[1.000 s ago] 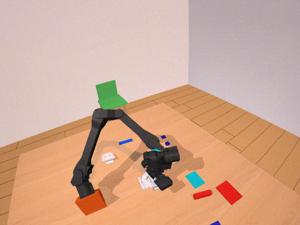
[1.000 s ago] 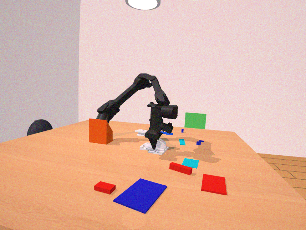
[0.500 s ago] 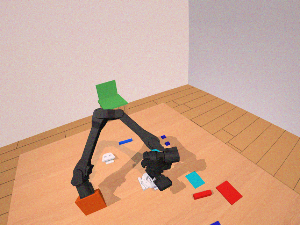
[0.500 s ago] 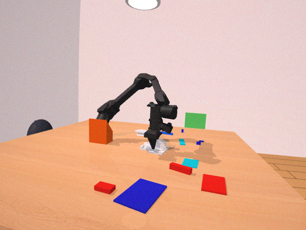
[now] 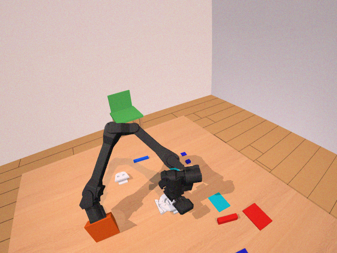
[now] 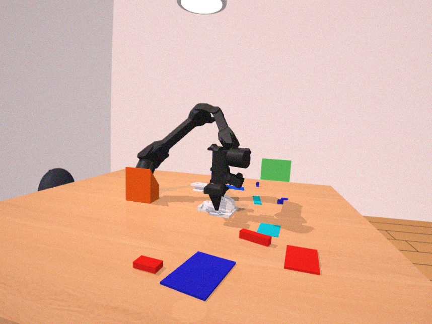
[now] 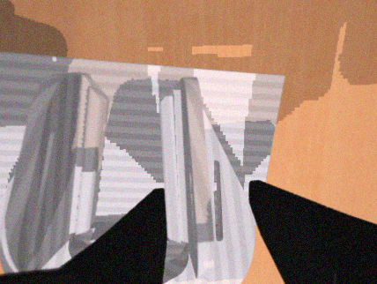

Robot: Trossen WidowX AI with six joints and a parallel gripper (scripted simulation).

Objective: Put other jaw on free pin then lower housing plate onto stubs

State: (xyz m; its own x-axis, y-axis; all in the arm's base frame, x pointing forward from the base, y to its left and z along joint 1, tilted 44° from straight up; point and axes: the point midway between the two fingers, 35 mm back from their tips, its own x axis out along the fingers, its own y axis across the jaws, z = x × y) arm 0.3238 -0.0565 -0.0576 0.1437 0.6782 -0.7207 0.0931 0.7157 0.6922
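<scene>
The white base (image 5: 160, 210) (image 6: 223, 215) (image 7: 269, 90) stands on the table under my hand. My gripper (image 6: 217, 208) (image 7: 207, 194) points down and is shut on one white jaw (image 7: 233, 229), with a black finger on each side of it. The other white jaw (image 7: 41, 185) stands to its left in the wrist view, with a gap between the two. The pins and the meshing of the teeth are hidden or too unclear to tell. The white housing plate (image 5: 121, 176) (image 6: 199, 184) with two holes lies apart on the table, between the arm's base and the blue bar.
A cyan plate (image 5: 218, 202) (image 6: 268, 229), a red bar (image 5: 227, 219) (image 6: 255, 237) and a red plate (image 5: 257, 216) (image 6: 302, 259) lie beyond the mechanism. A blue bar (image 5: 141, 159) lies behind the housing plate. The orange block (image 5: 102, 228) (image 6: 139, 184) is at the arm's foot.
</scene>
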